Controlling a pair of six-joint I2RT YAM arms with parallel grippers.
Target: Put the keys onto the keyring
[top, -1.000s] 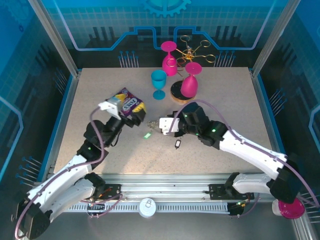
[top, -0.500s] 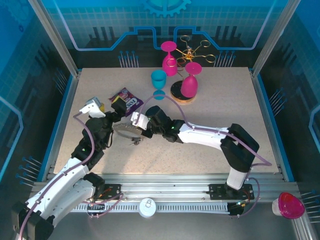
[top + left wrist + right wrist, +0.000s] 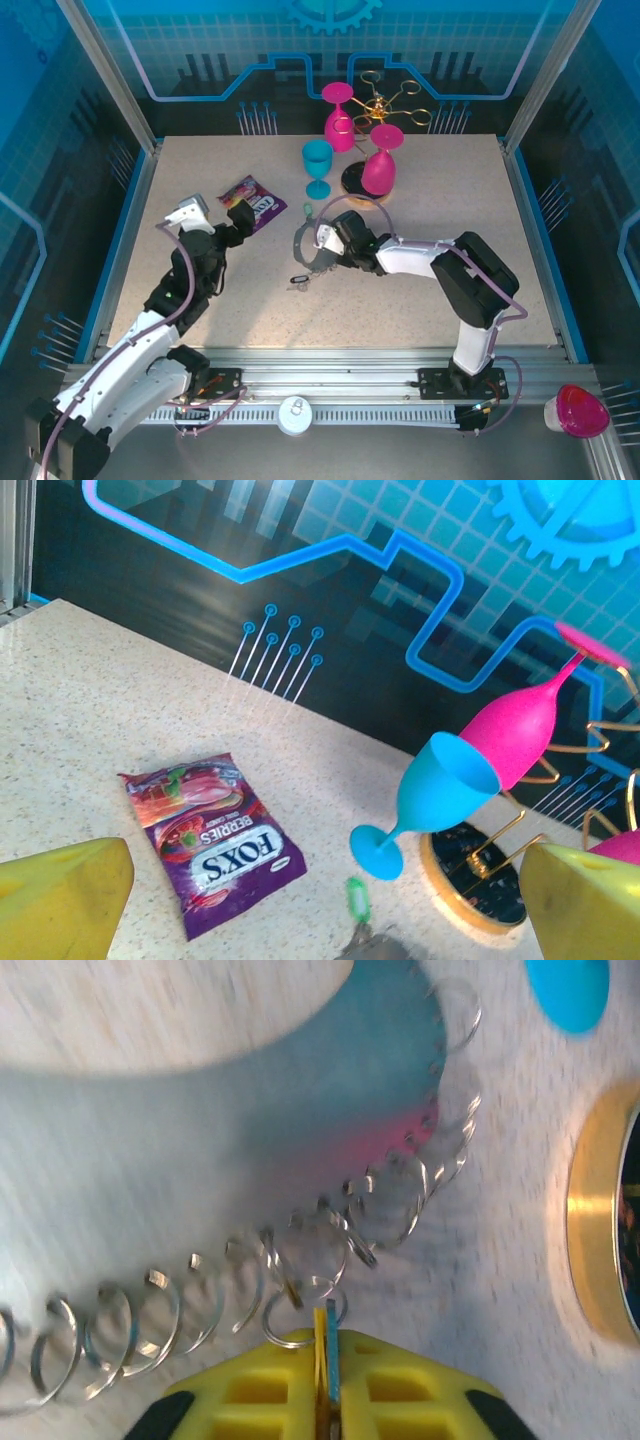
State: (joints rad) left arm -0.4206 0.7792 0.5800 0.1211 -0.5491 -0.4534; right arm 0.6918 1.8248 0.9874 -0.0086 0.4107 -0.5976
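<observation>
I am drawing my right end effector (image 3: 322, 1338) back rightward, away from my left end effector (image 3: 325, 865), which is hanging spread wide. The right is pinching a thin key (image 3: 330, 1360) edge-on, seemingly hooked into the keyring (image 3: 300, 1260) now lying mid-table (image 3: 420, 190)

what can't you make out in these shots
- Right wrist: sliver pinched between the fingers, edge-on and blurred; key or not, unclear.
- Top: bits on the table, too small to tell as keys.
- Left wrist: grey thing, cut off by the bottom edge.
- Top: keyring, partly under the right gripper.
</observation>
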